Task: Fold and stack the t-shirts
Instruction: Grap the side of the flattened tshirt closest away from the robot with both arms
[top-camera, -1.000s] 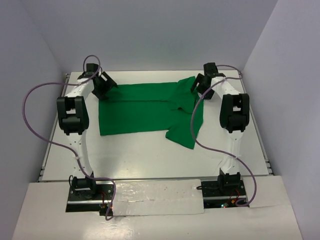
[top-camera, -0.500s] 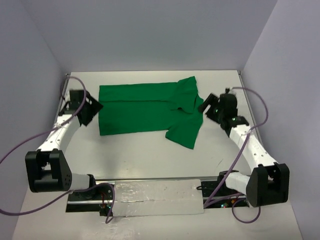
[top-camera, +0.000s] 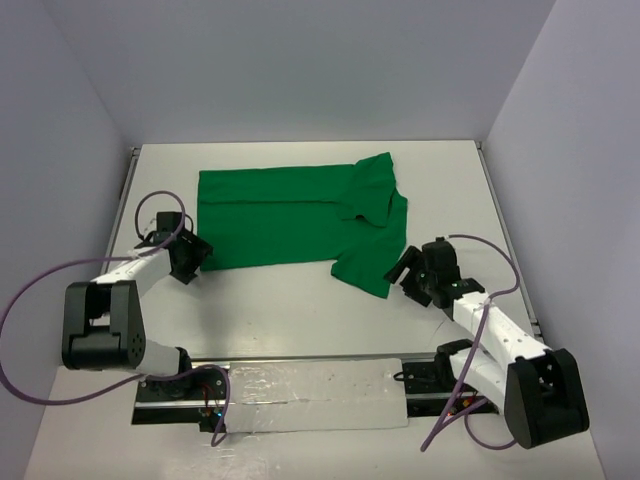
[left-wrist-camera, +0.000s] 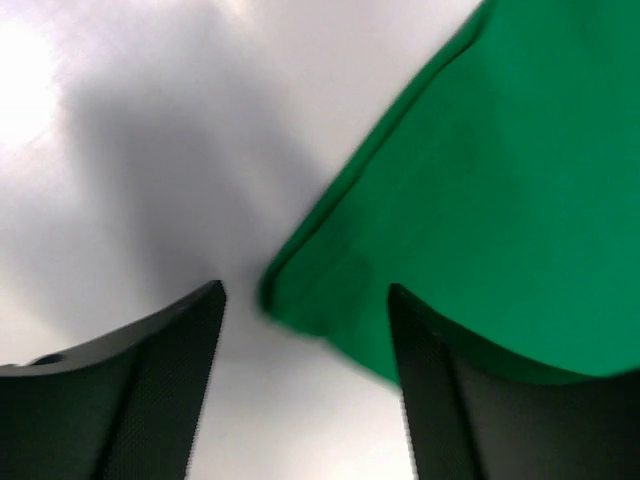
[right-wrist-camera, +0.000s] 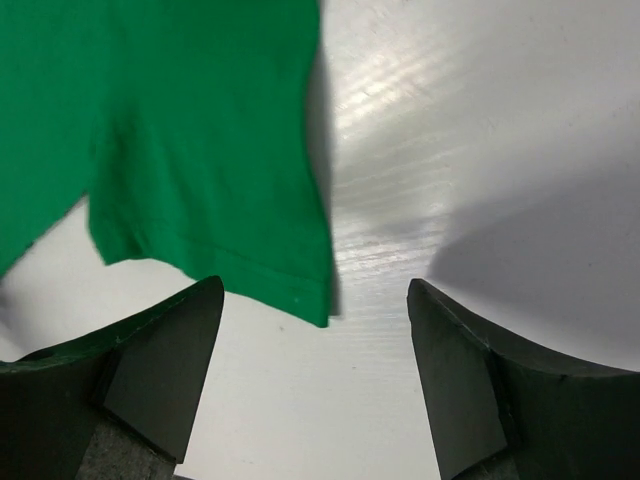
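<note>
The bright green t-shirt (top-camera: 290, 215) lies partly folded on the white table, a sleeve pointing to the near right. My left gripper (top-camera: 196, 258) is open, low at the shirt's near-left corner; in the left wrist view that corner (left-wrist-camera: 300, 295) lies between the open fingers (left-wrist-camera: 150, 380). My right gripper (top-camera: 400, 270) is open, just right of the sleeve's near corner; in the right wrist view the sleeve hem (right-wrist-camera: 290, 290) lies between the fingers (right-wrist-camera: 150, 370). Neither gripper holds cloth.
The white table (top-camera: 300, 310) is boxed in by pale walls at left, right and back. Purple cables loop off both arms near the side edges. A mounting plate (top-camera: 310, 395) spans the near edge between the arm bases.
Both arms have swung from the shirt's far corners down toward me. The left gripper now sits at the near-left corner, the right by the sleeve's near corner. The shirt has not moved.
</note>
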